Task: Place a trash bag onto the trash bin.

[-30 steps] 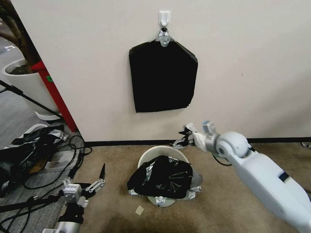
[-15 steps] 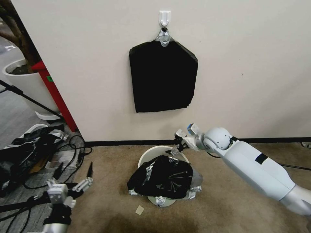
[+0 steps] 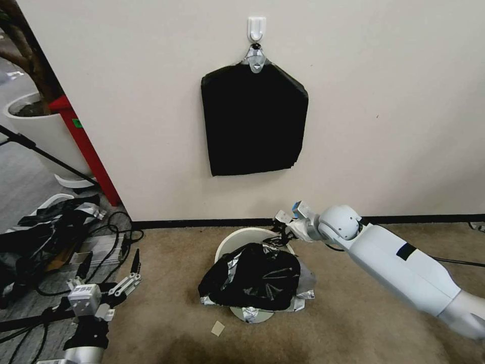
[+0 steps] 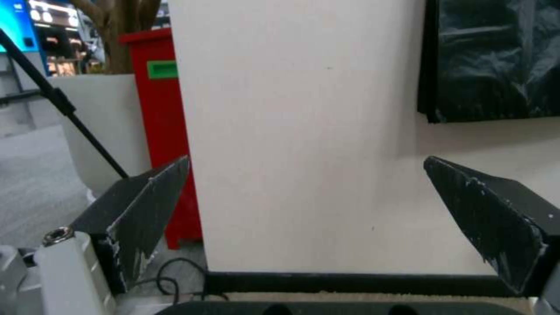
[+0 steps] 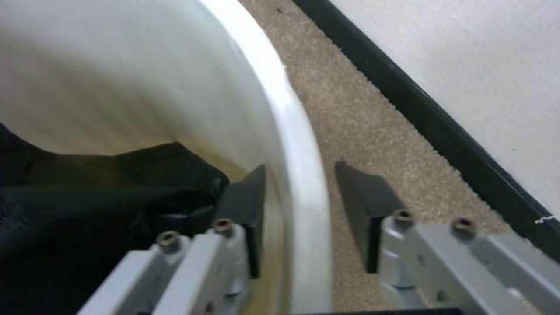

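Right tool [image 5: 297,197] apart, jaws straddling far rim of the round cream-white plastic bin [image 3: 237,238], one inside, one outside. Glossy black film bag with silver tape patches [image 3: 257,277] slumped over near rim. Film looks light, limp, slippery; pinch a taped edge. Left tool [image 3: 108,275] apart, idle, low left.

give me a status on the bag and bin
Right end effector open, straddling trash bin rim. Left end effector open, idle, low. Trash bag draped over bin front, half on.
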`<state>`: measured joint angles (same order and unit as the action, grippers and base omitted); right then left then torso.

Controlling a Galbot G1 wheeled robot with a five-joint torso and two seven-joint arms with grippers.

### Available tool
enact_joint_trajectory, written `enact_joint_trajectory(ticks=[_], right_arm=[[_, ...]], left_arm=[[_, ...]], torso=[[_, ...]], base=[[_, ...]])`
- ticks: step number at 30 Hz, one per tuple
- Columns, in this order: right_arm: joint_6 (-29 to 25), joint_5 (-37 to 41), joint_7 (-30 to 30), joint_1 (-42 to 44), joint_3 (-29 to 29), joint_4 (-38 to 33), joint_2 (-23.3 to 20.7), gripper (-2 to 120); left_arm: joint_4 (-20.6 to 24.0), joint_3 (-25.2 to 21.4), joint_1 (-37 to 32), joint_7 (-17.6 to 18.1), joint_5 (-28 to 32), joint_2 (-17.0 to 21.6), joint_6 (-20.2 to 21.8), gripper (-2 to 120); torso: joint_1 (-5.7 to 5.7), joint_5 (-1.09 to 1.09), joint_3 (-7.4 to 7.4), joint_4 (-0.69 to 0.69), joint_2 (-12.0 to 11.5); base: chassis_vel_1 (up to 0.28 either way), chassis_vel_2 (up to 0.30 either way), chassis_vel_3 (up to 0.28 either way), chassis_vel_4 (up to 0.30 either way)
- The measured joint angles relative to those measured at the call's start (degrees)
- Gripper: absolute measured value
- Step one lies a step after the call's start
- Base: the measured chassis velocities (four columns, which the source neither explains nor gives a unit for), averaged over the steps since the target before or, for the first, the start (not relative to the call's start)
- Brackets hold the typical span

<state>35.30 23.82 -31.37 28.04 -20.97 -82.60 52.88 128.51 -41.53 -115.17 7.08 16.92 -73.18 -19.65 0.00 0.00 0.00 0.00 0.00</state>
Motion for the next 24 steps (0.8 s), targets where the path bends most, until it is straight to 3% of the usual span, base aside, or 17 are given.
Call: enact_joint_trajectory(ticks=[7,16,21,24], right_arm=[[0.21,1.36,0.52,0.11,-0.52,-0.39,-0.04,10],[1.02,4.32,3.74,0.64,-0.79,-1.92,-0.64,9],[4.06,10.48,8.75,1.31,0.00,-4.69,-2.02,8],[5.18,18.85,17.67,3.46,3.16,-8.31,-3.02,7]], left_arm=[[0.38,0.54,0.10,0.59,0.78,-0.15,0.72,100],[0.79,0.62,0.29,0.95,0.88,-0.29,0.93,100],[1.06,0.76,0.45,1.22,1.13,-0.42,1.21,100],[1.06,0.76,0.86,1.71,1.47,-0.35,1.61,100]], torso=[[0.00,-0.01,0.00,0.00,0.00],[0.00,0.00,0.00,0.00,0.01],[0.00,0.01,0.00,0.01,0.01],[0.00,0.00,0.00,-0.01,0.01]], base=[[0.000,0.000,0.000,0.000],[0.000,0.000,0.000,0.000],[0.000,0.000,0.000,0.000],[0.000,0.000,0.000,0.000]])
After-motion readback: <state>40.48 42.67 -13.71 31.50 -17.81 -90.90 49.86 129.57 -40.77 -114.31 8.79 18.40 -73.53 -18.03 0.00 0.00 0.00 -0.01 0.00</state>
